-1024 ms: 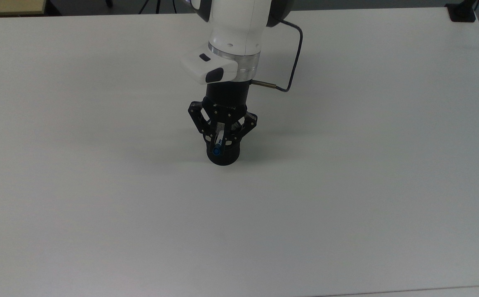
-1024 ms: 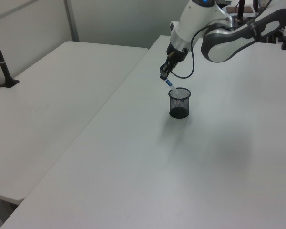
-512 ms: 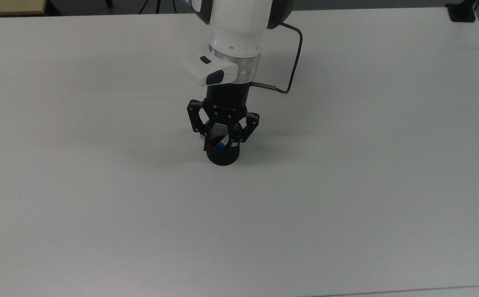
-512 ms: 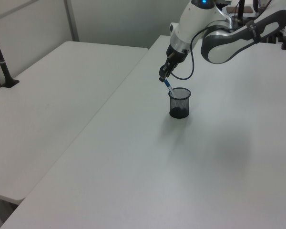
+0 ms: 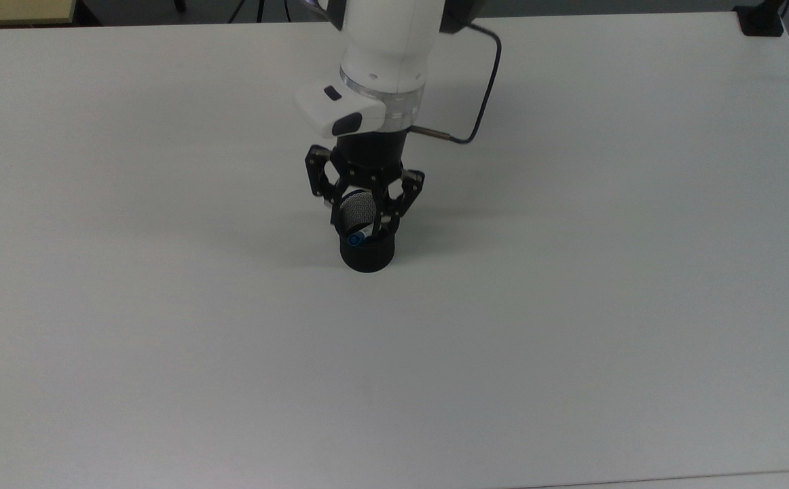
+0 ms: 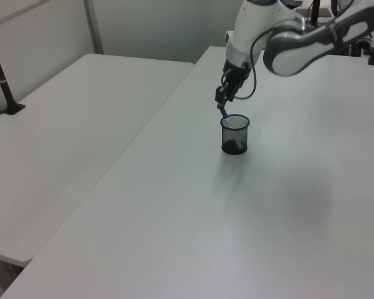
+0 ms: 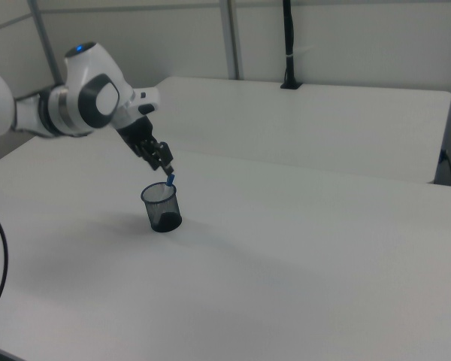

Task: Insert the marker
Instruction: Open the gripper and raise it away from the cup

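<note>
While tool [image 5: 365, 216] covers cup [image 5: 367, 255] | marker [image 5: 354, 238] mostly hidden

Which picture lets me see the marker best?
The top view: the marker shows its blue end and a bit of white barrel, leaning on the black mesh cup rim under the gripper. In the left view and the right view it is just a tiny blue tip.
</note>
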Motion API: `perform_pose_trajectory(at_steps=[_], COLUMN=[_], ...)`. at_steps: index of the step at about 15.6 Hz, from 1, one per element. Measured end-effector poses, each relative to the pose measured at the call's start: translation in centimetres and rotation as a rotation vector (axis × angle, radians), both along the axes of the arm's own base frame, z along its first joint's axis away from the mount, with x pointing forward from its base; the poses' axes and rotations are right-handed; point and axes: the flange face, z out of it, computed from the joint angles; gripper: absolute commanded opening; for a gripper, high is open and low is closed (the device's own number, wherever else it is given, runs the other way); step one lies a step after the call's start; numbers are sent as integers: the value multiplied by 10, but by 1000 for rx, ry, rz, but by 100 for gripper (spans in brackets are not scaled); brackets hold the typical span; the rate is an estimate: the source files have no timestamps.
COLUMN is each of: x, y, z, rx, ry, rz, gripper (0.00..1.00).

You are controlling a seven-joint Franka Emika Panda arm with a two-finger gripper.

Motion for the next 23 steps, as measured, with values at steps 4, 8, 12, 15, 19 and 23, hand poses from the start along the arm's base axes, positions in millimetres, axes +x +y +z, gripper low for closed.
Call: perform_pose_trajectory(at_steps=[4,8,12,15,19,23], x=[-32,-52,-64,-69,-73,-73], y=[-20,-54,-85,-107,-133,-132], z=[66,104,112,119,130,132], rx=[128,160,132,114,124,124], ry=[272,373,424,423,401,398], rz=[157,180,136,102,61,64], gripper=[100,100,100,100,100,100])
